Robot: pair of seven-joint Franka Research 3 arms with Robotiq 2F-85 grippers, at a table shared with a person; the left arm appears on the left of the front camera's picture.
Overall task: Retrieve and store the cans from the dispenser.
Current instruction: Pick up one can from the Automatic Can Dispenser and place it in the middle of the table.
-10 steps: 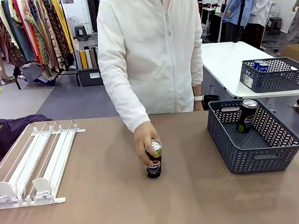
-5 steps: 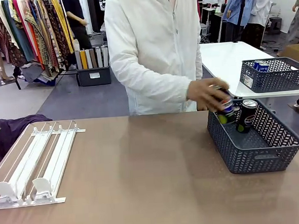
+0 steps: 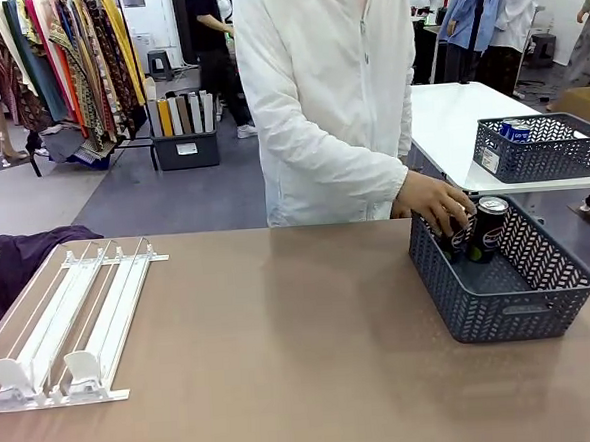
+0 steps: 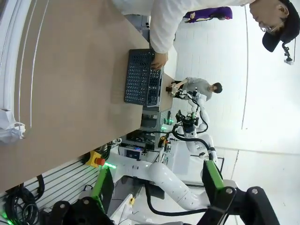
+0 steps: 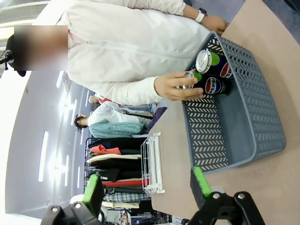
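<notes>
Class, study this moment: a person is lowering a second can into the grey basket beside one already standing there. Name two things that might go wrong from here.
1. The hand is setting a can close beside the standing can; a bump might tip either one.
2. The basket sits near the table's right edge, so a push might shift it toward that edge.

Brown table (image 3: 284,362), with white dispenser (image 3: 71,320) lying flat at left and grey basket (image 3: 500,304) sitting at right, well apart.
</notes>
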